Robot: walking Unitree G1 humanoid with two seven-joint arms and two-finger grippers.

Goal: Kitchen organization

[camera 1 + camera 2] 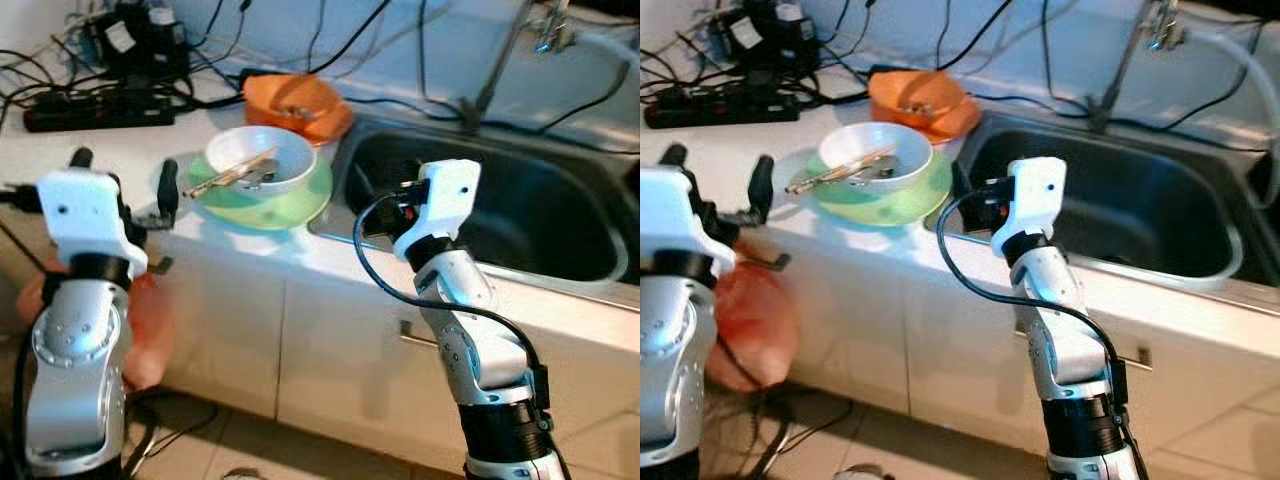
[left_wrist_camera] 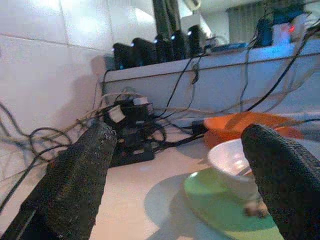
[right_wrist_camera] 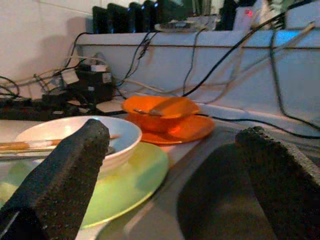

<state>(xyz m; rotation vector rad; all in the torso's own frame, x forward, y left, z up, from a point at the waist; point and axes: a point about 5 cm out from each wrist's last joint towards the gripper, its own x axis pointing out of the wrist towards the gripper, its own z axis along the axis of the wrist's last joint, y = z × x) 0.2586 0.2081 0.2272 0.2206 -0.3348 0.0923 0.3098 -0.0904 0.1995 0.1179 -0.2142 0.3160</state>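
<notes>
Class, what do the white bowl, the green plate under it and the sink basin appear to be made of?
White bowl: likely glazed ceramic, smooth and shiny. Green plate: probably plastic or melamine, flat even colour. Sink basin: stainless steel, grey with a reflective rim.

We find no text, label, brand, number or sign that can be read in any of the views. The nearest candidate is a pale sticker on the black adapter (image 1: 128, 38) at about eleven o'clock on the counter, but it is too small and blurred to make out. The same adapter (image 2: 129, 114) shows a white patch in the left wrist view, equally unreadable.
</notes>
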